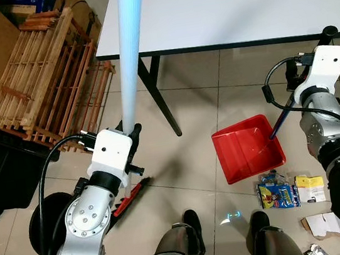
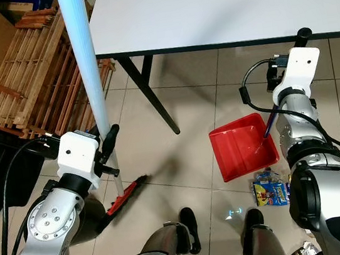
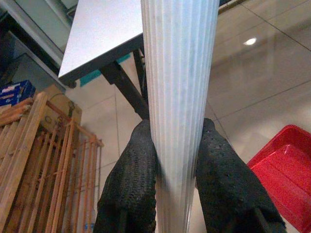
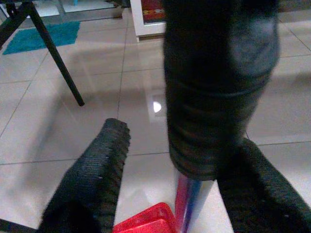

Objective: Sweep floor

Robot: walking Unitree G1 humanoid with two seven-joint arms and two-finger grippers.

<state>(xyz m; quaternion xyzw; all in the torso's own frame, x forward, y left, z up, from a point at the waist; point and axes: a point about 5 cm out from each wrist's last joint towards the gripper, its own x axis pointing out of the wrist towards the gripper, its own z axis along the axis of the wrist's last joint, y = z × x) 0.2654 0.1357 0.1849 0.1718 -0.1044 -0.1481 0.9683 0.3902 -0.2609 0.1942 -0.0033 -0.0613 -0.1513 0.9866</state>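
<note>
- The left gripper (image 3: 177, 194) is clamped on the pale ribbed broom handle (image 1: 132, 50), one finger on each side, handle near upright.
- The red broom head (image 1: 131, 198) rests on the tiled floor (image 1: 184, 94), beside the robot's left foot and well left of the litter.
- The right gripper (image 4: 180, 189) stands at the black grip of the dustpan handle (image 2: 271, 123). One finger lies against the shaft and the other stands off it, so a firm hold cannot be confirmed.
- The red dustpan (image 1: 248, 148) sits on the floor in front of the white table's (image 1: 235, 4) near edge, just beyond the litter.
- Snack wrappers (image 1: 277, 191) lie just in front of the pan's near rim; torn cardboard scraps (image 1: 326, 225) lie farther from the robot's right foot.
- Judgement: the current step is positioning broom and pan around the litter.
- Recommended: carry the broom head across to the robot's side of the wrappers, then push away towards the pan.
- Turn the pan's open lip towards the litter and hold it flat on the tiles.
- Risk: the wooden slatted frames (image 1: 43, 82) and the table leg (image 1: 159, 97) stand near the handle's swing.
</note>
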